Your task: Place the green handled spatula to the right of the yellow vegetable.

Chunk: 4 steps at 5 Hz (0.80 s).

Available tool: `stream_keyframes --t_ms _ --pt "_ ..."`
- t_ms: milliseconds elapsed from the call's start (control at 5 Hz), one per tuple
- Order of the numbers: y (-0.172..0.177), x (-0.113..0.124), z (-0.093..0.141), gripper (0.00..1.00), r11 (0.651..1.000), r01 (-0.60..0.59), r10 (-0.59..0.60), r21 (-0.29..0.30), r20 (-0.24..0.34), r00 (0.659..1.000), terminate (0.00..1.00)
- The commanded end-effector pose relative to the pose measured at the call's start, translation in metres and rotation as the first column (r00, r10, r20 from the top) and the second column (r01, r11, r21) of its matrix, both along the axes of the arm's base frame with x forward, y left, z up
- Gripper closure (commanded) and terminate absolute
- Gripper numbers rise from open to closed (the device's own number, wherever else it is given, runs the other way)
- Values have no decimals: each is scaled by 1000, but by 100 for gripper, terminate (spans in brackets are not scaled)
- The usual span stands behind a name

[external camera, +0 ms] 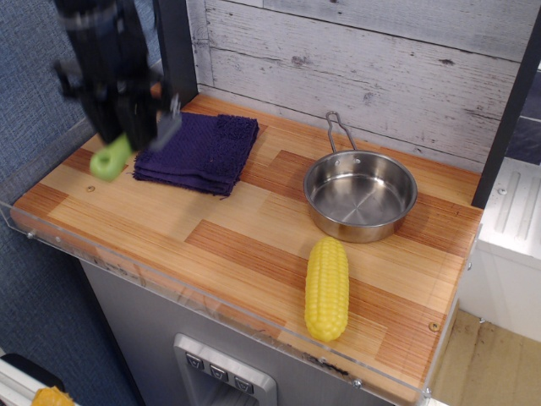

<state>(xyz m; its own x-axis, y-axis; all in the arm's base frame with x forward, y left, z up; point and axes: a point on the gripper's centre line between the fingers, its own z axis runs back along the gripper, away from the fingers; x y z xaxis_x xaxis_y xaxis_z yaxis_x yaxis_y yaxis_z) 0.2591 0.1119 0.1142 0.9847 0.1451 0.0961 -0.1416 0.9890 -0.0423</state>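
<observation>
My gripper (133,134) is shut on the green handled spatula (112,158) and holds it well above the left end of the counter. The lime-green handle sticks out down and to the left of the fingers, and the grey blade (166,127) shows on their right side. The arm is blurred by motion. The yellow vegetable (326,288), a corn cob, lies near the front edge at centre right, far from the gripper.
A dark purple cloth (203,150) lies at the back left, just under and right of the gripper. A steel pan (360,194) with a wire handle stands behind the corn. A clear rim (169,283) runs along the counter's front edge. A dark post (173,46) stands behind the gripper.
</observation>
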Motion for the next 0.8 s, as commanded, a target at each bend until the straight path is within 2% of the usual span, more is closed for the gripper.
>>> stream_keyframes --t_ms 0,200,400,600 --pt "-40 -4 27 100 986 -142 142 82 6 990 0" --pt "-58 -10 2 100 987 -131 137 95 -66 988 0" --pt "-73 -12 -12 100 987 -115 127 116 -96 987 0" --pt "-103 -15 -20 100 986 -91 105 143 -95 990 0"
